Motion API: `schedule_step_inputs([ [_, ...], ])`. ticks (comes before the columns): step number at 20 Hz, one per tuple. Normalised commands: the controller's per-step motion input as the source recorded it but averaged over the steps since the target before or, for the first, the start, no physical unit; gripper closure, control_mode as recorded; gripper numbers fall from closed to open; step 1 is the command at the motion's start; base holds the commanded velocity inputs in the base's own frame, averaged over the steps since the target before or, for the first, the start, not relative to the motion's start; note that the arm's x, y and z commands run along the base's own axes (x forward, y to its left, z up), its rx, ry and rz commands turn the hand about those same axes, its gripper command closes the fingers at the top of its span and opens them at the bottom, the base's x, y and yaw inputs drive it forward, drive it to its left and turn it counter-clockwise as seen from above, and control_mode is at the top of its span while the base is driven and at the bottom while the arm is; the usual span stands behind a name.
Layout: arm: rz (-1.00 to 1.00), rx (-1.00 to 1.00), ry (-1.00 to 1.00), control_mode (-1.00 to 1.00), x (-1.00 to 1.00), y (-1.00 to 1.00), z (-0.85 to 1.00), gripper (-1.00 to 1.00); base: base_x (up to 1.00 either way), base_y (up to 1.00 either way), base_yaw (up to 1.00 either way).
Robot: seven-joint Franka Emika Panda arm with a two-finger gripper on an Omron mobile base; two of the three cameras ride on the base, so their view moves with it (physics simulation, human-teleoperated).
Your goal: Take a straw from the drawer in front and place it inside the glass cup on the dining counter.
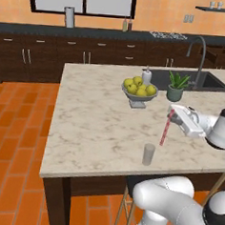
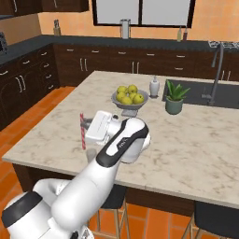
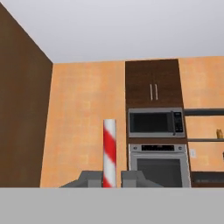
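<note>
1. Straw sits closest to the lens in the hand view, red-and-white stripes rising between the two pincer tips; pincer is clenched on it near its upper end.
2. From the left base view, straw hangs down from the pincer at a slight tilt, lower tip above the bench and off to the right of the glass cup, up past its rim.
3. Glass cup stands near the front edge of the bench, apart from the straw, nothing in it yet.
4. Step in hand, as I judge it: carry the straw over the cup mouth and lower it in. To do it well I'd shift the hand left and toward the front edge until the lower tip is centred on the opening, straighten the tilt, then go down slowly and only let go once the tip is inside the wall.
5. Risk I see: the cup is small and light-looking, so a tip that catches the rim could knock it over or push it off the near edge.
6. Right base view: straw shows left of the hand, but the arm covers the lower part of the cup; only the upper part shows.
7. Hand view points at the far wall with microwave and oven, so no cup in it and no help for alignment.
8. Fruit bowl and potted plant sit farther back, well out of the path.
9. Can't tell exact depth between tip and cup from these angles.
</note>
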Motion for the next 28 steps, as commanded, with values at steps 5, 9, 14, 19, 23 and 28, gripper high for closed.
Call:
schedule_step_inputs([
  [5,0.00,0.00,0.00,-1.00,0.22,0.00,-0.16,1.00,0.00,0.00,0.00],
  [9,0.00,0.00,0.00,-1.00,0.29,0.00,-0.20,1.00,0.00,0.00,0.00],
  [14,0.00,0.00,0.00,-1.00,0.33,0.00,-0.23,1.00,0.00,0.00,0.00],
  [19,0.00,-0.05,0.00,-1.00,0.22,0.00,-0.32,1.00,0.00,0.00,0.00],
  [23,0.00,-0.07,0.00,-1.00,0.19,0.00,-0.33,1.00,0.00,0.00,0.00],
  [28,0.00,-0.04,0.00,-1.00,0.23,0.00,-0.26,1.00,0.00,0.00,0.00],
])
